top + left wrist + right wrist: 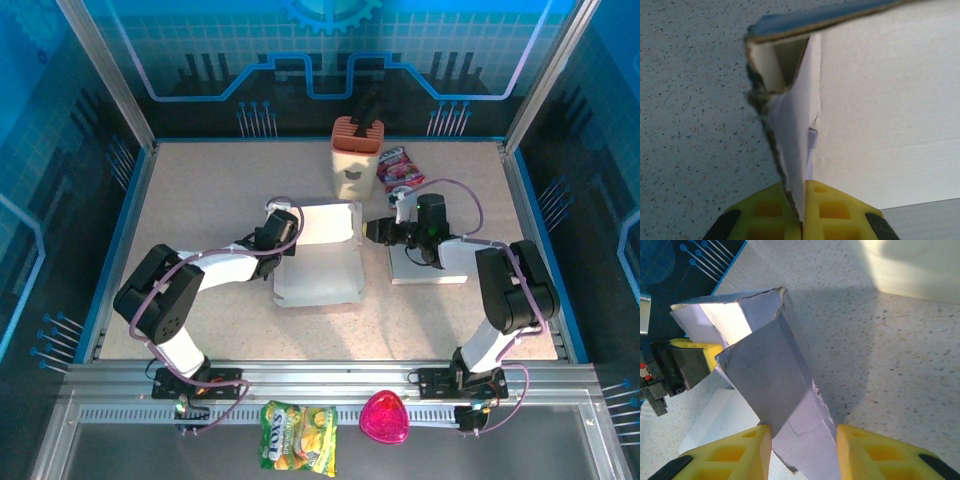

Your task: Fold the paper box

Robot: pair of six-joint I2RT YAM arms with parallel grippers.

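Note:
The white paper box [320, 262] lies half-folded in the middle of the table, its back wall standing up. My left gripper [291, 229] is at the box's left back corner. In the left wrist view it [803, 222] is shut on a thin upright side flap [796, 145]. My right gripper [371, 232] is at the box's right back corner. In the right wrist view its yellow fingers [747, 452] stand open on both sides of a folded corner of the box [785, 390], with cardboard filling the gap between them [804, 450].
A beige and orange container [357, 156] and a red snack packet [400, 168] stand at the back. A flat white sheet [440, 268] lies under the right arm. A yellow candy bag [298, 438] and a pink item [385, 418] rest on the front rail.

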